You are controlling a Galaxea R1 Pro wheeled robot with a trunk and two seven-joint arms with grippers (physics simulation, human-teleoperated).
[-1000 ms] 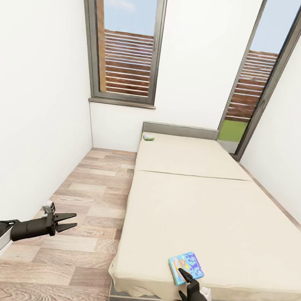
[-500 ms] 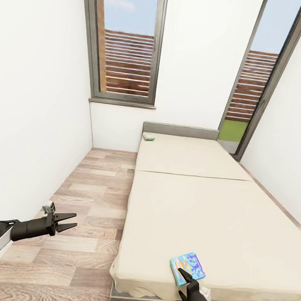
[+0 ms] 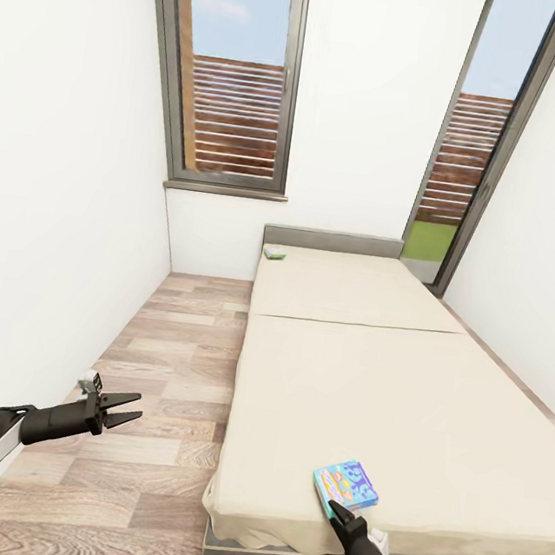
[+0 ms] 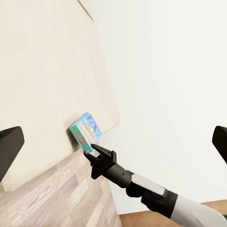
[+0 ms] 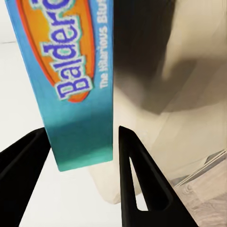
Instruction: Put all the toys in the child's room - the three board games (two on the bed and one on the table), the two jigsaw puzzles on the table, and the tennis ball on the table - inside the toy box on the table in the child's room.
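Blue board game [image 3: 346,491] is gripped at its near end and tilting up off the bed [image 3: 384,397], at the near edge of the mattress, close to the foot corner on the floor side. Its long axis runs slantwise to that edge, one short end pointing toward the robot.

Right end effector [image 3: 337,511] sits at that near short end, at the mattress edge, aimed along the box. In the right wrist view the box edge [image 5: 78,90] stands between the two dark fingers [image 5: 142,179], which are closed on it. State: closed on the blue board game, holding it.

Left end effector [image 3: 116,408] hangs over the wood floor [image 3: 170,360], well apart from the bed's near corner, fingers parted, empty. Left wrist view shows the right arm [image 4: 142,184] reaching up to the box [image 4: 86,132] at the mattress edge.

Judgement: the right arm is by far the nearer and already has the box, so lifting it comes next.

A second, small greenish box [image 3: 274,252] rests at the far head of the bed, by the headboard corner.
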